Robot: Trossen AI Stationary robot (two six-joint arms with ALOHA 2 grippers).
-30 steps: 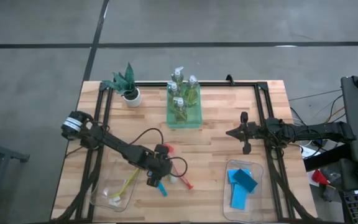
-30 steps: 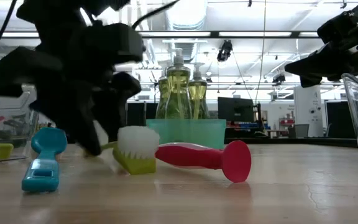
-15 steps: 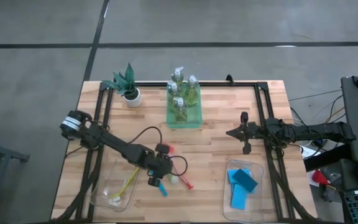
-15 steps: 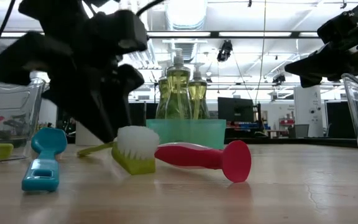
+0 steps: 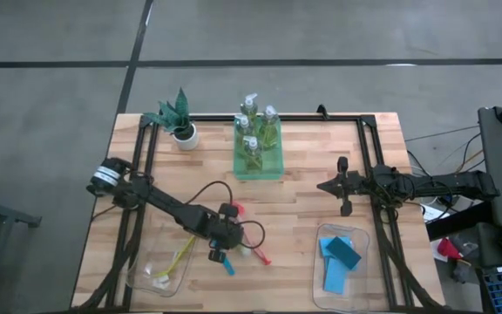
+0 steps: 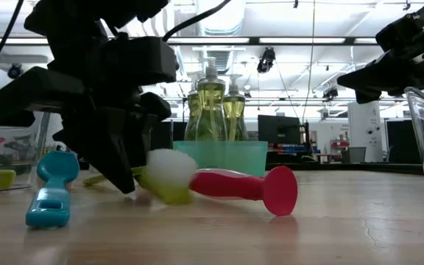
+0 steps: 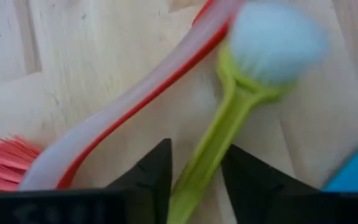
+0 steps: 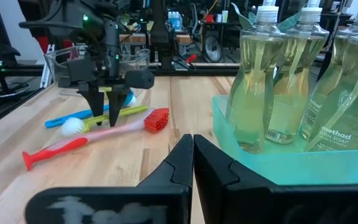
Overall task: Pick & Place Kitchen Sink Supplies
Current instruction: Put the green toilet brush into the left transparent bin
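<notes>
left gripper [image 7: 194,177] jaws half-open astride yellow-green brush [image 7: 229,112] handle, not clamped yet; next: close, lift to bin [image 5: 159,266]

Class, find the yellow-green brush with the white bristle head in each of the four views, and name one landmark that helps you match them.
High view: yellow-green brush, lower middle, under the left pincer.
Low view: left of centre, its white head beside the pink-red brush.
Left wrist view: centre, handle between the pincer's fingers.
Right wrist view: far left.
Shared landmark: the pink-red brush lying alongside.
</notes>
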